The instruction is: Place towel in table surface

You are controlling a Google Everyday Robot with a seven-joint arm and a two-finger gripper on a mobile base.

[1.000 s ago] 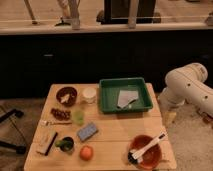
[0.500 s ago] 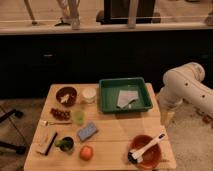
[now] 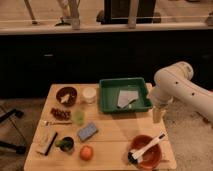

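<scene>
In the tray (image 3: pixel 125 110), the grey towel (image 3: pixel 126 98) lies mostly flat: probably light, limp and non-slip, best pinched at a raised fold. The gripper (image 3: pixel 159 115) hangs beside the table's (image 3: pixel 115 131) right edge; whether it is spread cannot be told.

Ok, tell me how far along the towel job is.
Done: nothing; the towel lies in the green tray. In hand: the tool hangs beside the tray, apart from the towel. Left: grasp the towel, lift it out, set it on the table.
</scene>
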